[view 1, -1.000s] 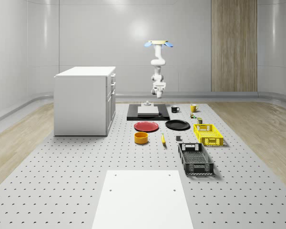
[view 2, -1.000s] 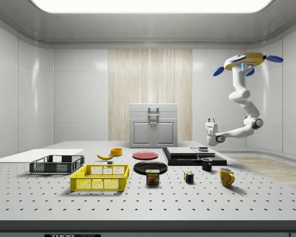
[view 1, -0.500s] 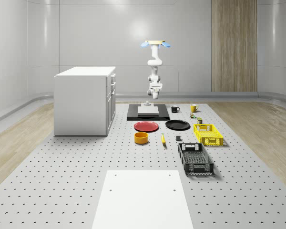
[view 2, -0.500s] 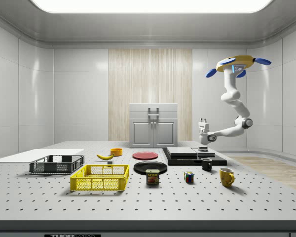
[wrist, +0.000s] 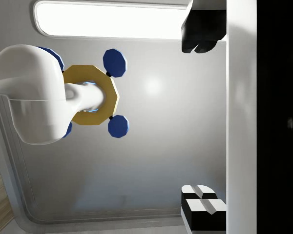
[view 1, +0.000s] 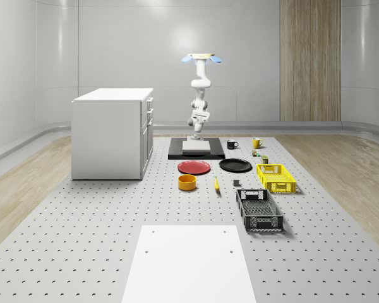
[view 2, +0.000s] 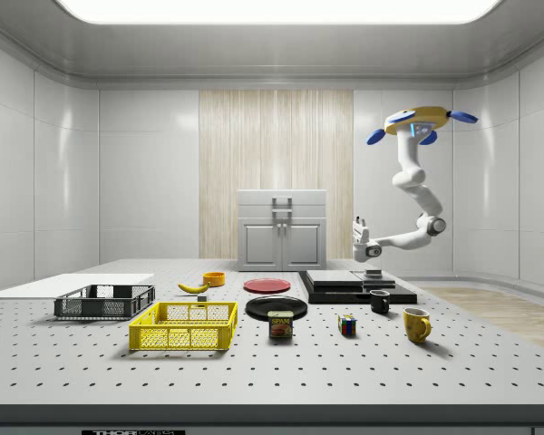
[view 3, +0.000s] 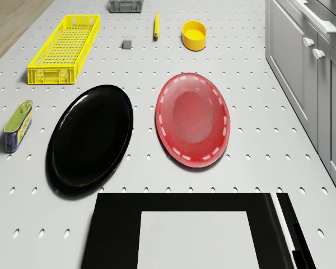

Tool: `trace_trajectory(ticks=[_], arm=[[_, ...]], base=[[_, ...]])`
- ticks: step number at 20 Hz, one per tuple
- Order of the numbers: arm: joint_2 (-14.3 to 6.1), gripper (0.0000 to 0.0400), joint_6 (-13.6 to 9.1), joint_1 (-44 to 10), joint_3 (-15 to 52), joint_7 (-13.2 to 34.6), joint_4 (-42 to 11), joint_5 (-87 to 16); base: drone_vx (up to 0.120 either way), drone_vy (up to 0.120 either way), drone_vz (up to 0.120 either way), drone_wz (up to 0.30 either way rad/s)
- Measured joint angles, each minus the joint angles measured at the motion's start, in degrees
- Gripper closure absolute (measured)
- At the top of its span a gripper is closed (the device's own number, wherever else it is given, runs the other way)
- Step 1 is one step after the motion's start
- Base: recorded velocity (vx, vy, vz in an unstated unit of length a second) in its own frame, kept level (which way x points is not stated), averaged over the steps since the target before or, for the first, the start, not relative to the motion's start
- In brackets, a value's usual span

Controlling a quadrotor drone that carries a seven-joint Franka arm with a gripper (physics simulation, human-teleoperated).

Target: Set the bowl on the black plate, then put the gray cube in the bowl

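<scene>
A long ceiling light [view 2: 276,9] is glowing over pale grey walls [view 1: 114,57], a wood-panelled strip [view 1: 309,60] and a white cabinet [view 1: 110,132].

1. A large gray perforated table [view 1: 82,240] fills the lower half of the whole-scene view.
2. A white cabinet [view 1: 112,133] stands on it at middle left.
3. A black slab [view 1: 196,149] lies at center, toward the table's far edge.
4. In front of the slab lie a red plate [view 1: 194,167] and, to its right, a black plate [view 1: 235,165].
5. A yellow bowl [view 1: 187,182] sits below the red plate, a banana [view 1: 216,184] just right of it.
6. A small gray cube [view 1: 237,184] rests near the banana.
7. A yellow basket [view 1: 276,177] and a black basket [view 1: 259,210] occupy the right side.
8. A black mug [view 1: 231,144] and a yellow mug [view 1: 256,142] stand right of the slab.
9. A white sheet [view 1: 188,265] lies at bottom center.
</scene>
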Motion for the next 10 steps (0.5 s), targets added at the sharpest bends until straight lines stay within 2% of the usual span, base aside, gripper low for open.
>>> trace_trajectory(ticks=[5,7,10], arm=[[-0.78,0.0,0.61,-2.89,8.97,1.88,-2.93,-12.84],[-1.46,0.0,1.03,-4.82,14.59,3.29,-5.83,-21.17],[-3.18,0.0,1.79,-8.92,24.97,6.77,-13.47,-37.56]], base=[[0.12,-0.112,0.0,0.0],[0.12,0.0,-0.04,0.0],[0.12,0.0,-0.12,0.0]])
